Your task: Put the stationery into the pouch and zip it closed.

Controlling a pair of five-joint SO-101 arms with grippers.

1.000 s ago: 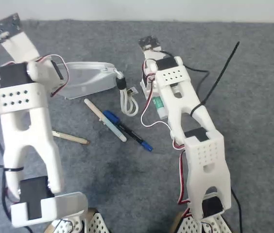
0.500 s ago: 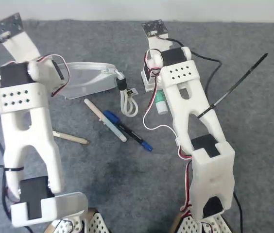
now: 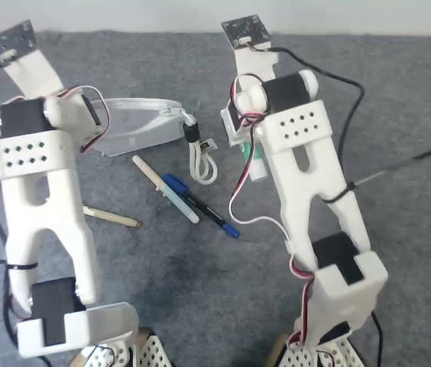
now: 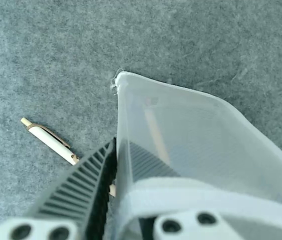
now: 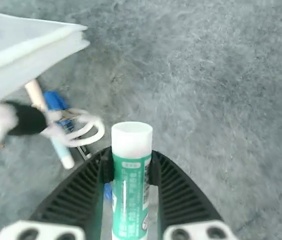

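Over the grey surface [image 3: 399, 92], the left gripper [image 4: 115, 152] is pinching the pouch [image 4: 191, 135], apparently steadying it, while the right gripper [image 5: 130, 160] is clamping a glue stick [image 5: 129, 195] for loading.

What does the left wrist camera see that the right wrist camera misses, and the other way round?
Left wrist view alone: the left gripper clamped on the edge of the pouch, and a cream pen with a clip lying on the carpet. Right wrist view alone: the right gripper holding a green glue stick, plus a blue pen and the white strap loop. Both: the pouch and the carpet.
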